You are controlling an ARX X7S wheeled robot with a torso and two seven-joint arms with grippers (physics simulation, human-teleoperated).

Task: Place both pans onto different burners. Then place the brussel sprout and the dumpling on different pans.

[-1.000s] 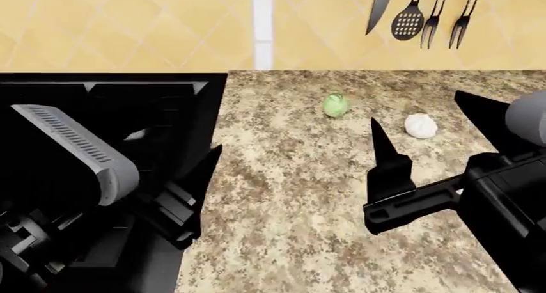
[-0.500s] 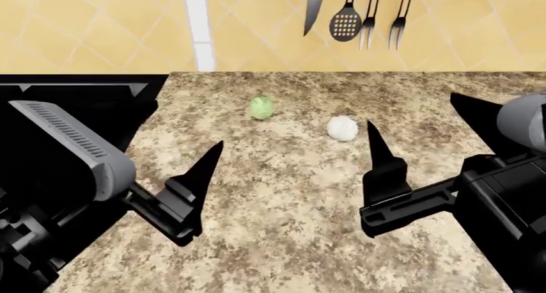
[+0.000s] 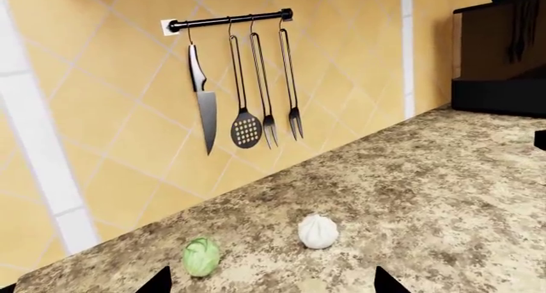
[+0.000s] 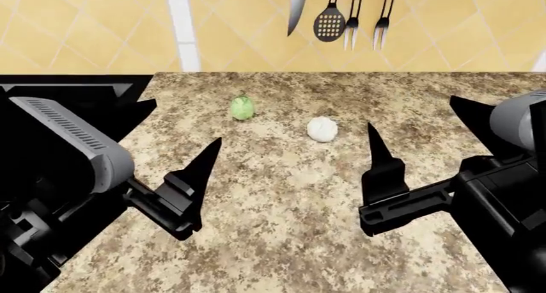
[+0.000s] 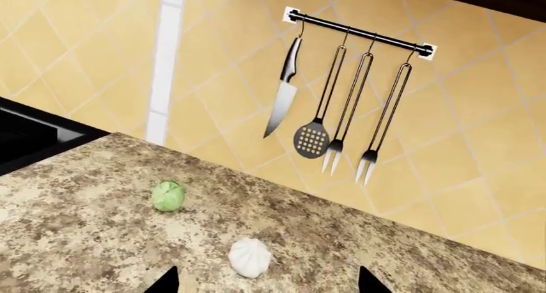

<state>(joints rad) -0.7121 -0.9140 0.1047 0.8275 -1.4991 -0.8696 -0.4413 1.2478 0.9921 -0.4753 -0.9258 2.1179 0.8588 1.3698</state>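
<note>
The pale-green brussel sprout and the white pleated dumpling lie apart on the speckled counter, sprout to the left. My left gripper hovers open in front of the sprout. My right gripper hovers open to the right of the dumpling, nothing between its fingers. In the left wrist view the sprout and dumpling sit just beyond the open gripper. In the right wrist view the dumpling lies close ahead of the open gripper, the sprout farther off. Both pans are out of view; no burners can be made out.
The black stove fills the left edge, its corner also in the right wrist view. A rail of utensils with a knife, slotted spatula and forks hangs on the yellow tiled wall. A dark appliance stands at the counter's far end.
The head view has swung right: stove, sprout and dumpling have slid left in the picture, and more counter shows. Both grippers stay open and empty.
</note>
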